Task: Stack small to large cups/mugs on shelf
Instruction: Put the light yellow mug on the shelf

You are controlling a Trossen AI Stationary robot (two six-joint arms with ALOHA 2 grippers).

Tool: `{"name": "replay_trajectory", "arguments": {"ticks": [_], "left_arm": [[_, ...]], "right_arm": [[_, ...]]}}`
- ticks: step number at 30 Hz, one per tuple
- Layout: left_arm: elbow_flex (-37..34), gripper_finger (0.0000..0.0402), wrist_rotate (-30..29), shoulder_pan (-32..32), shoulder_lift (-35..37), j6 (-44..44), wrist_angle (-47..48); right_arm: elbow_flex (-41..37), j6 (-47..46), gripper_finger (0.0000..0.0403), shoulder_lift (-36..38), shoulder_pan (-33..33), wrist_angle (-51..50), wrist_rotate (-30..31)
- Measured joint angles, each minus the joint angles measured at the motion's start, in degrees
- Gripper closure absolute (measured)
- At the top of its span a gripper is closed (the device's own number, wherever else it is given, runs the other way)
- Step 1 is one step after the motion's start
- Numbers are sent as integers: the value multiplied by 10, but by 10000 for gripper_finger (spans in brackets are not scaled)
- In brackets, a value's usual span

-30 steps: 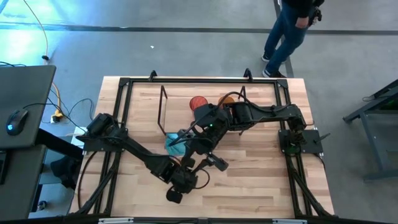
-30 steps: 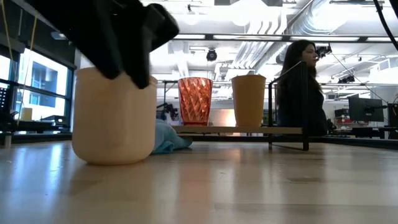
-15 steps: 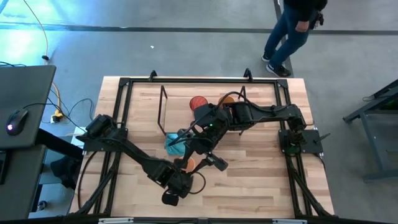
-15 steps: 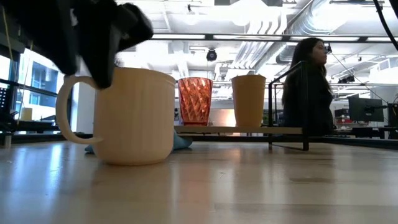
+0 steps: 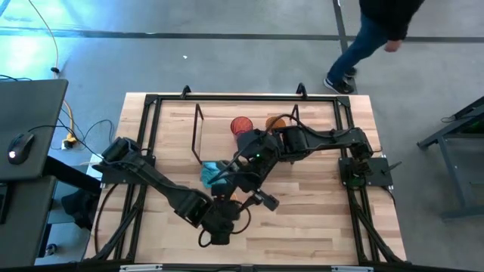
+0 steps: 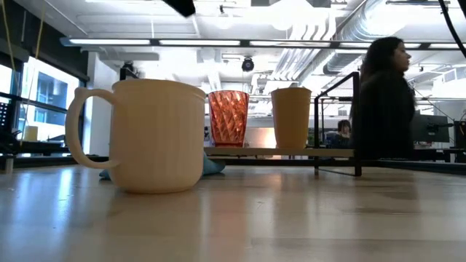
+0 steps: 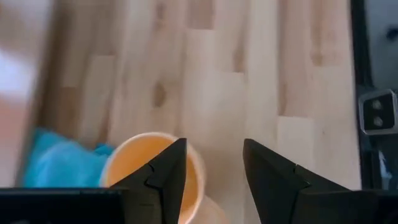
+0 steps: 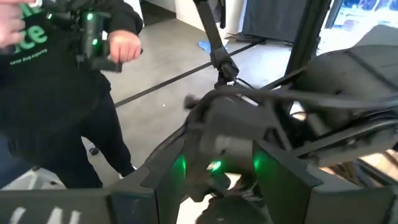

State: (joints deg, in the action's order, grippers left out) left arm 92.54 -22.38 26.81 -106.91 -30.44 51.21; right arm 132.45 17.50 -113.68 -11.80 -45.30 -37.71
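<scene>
My left hand (image 7: pixel 211 171) hangs above the light orange mug (image 6: pixel 142 135), fingers (image 7: pixel 163 176) spread apart and holding nothing; looking down past them I see the mug's open mouth just below, with the teal cloth (image 7: pixel 56 165) beside it. The mug stands upright on the tabletop (image 6: pixel 306 218), handle out to one side, well in front of the shelf (image 6: pixel 291 152), and the cloth lies between the mug and the shelf, touching or nearly touching the mug. On the shelf's wood board the red patterned cup (image 6: pixel 228 118) and the amber tumbler (image 6: pixel 291 117) stand upright next to each other, close but apart. From above, the red cup (image 5: pixel 242 124) and the tumbler (image 5: pixel 275 121) show at the shelf, partly covered by my right arm. My right hand (image 5: pixel 266 202) is high above the tabletop, just on the shelf side of my left hand, its fingers (image 8: pixel 283 171) wide apart with nothing between them. A person (image 6: pixel 382 102) stands beyond the shelf, off the tabletop.
</scene>
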Motion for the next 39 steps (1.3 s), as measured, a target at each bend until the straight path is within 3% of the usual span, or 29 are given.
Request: {"name": "replay_trajectory", "arguments": {"ticks": [10,18,22,30,34,39], "left_arm": [[1,254,-110,48,48,-155,96],[1,254,-204,91,57,-248,108],[1,254,-262,115,57,-341,155],[-39,254,-333,157,57,-575,203],[-70,254,-336,156,57,-616,170],[-110,254,-341,156,56,-622,110]], "right_arm": [[6,42,226,81,27,-26,0],[7,49,226,180,95,-107,3],[7,47,226,237,135,-140,11],[7,44,226,359,207,-184,147],[5,40,226,408,221,-192,218],[-22,31,226,454,225,-217,262]]}}
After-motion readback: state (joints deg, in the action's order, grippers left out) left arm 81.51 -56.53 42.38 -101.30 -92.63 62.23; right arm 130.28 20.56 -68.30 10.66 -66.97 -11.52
